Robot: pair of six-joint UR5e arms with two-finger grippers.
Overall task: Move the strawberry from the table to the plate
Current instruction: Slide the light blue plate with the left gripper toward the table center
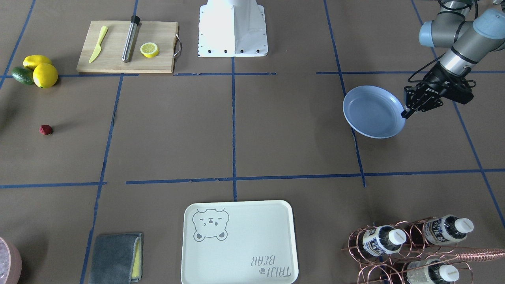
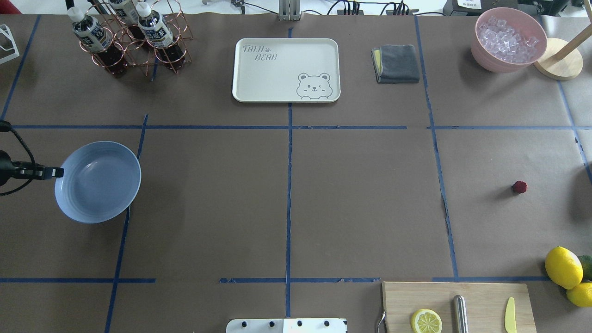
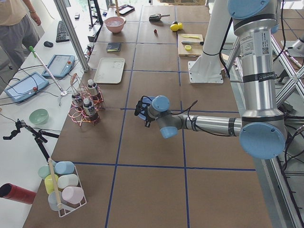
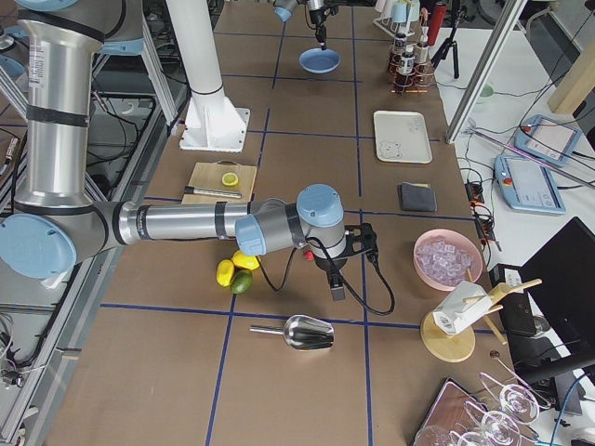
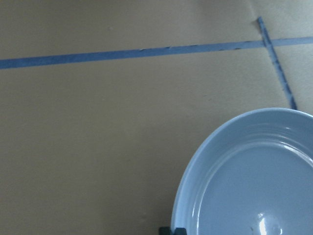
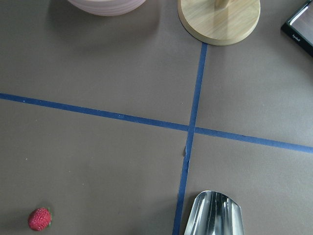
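Even, bright light is falling on the brown, blue-taped table [image 2: 360,208], leaving only soft shadows. Along its far side a white bench [image 3: 19,152] is running, carrying tablets [image 3: 59,65], a keyboard [image 3: 62,31] and a mouse [image 3: 48,43], while an aluminium post [image 3: 71,33] is rising between bench and table. A person [image 3: 16,23] is standing by the bench's far end in the left-end view.
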